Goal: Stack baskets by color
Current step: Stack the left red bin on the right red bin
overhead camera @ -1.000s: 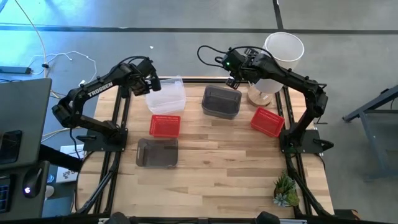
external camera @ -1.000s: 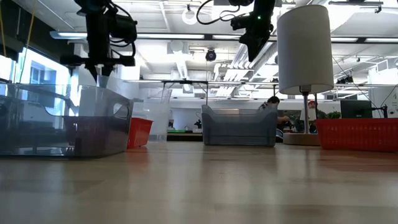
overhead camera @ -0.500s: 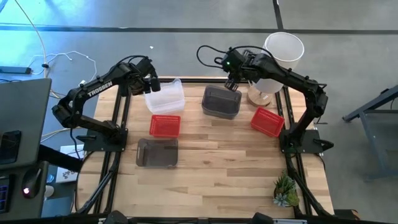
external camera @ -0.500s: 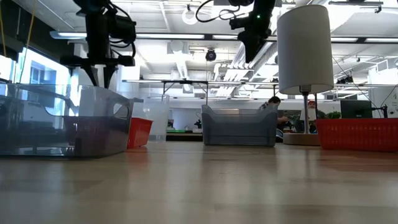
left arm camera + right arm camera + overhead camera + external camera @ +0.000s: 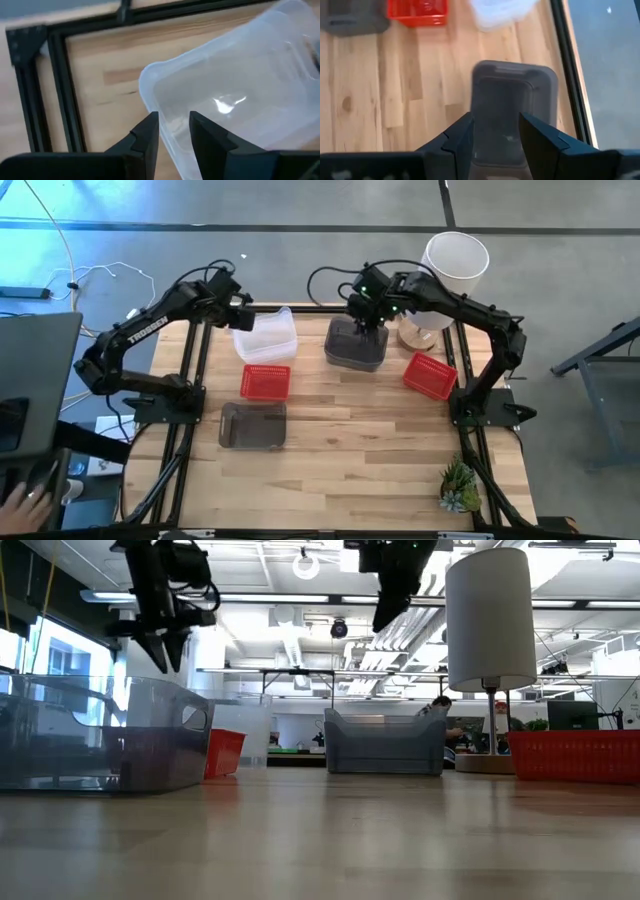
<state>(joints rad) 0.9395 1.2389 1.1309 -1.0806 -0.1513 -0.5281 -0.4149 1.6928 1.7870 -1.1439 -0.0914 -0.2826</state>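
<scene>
A clear basket (image 5: pixel 268 335) stands on the table at the far left. My left gripper (image 5: pixel 174 131) hangs open just above its left rim (image 5: pixel 150 82) and touches nothing. A dark grey basket (image 5: pixel 355 345) rests on its bottom at the far middle, with my right gripper (image 5: pixel 495 135) open above it, clear of it. On the table there are also a red basket (image 5: pixel 265 382), a second dark grey basket (image 5: pixel 252 425) and another red basket (image 5: pixel 430 375). In the low view both grippers (image 5: pixel 165 650) (image 5: pixel 388 610) hang high above the baskets.
A tall white cylinder (image 5: pixel 456 262) on a wooden foot (image 5: pixel 415 335) stands at the far right corner, close to my right arm. A small green plant (image 5: pixel 459 488) sits at the near right. Bare wood lies across the near middle of the table (image 5: pixel 360 450).
My left gripper has opened, letting go of the clear basket's rim, then risen a little and rolled about its own axis. My right gripper has swung toward the table's left and turned, and now hangs over the dark grey basket. The clear basket has settled flat; the other baskets have stayed put.
</scene>
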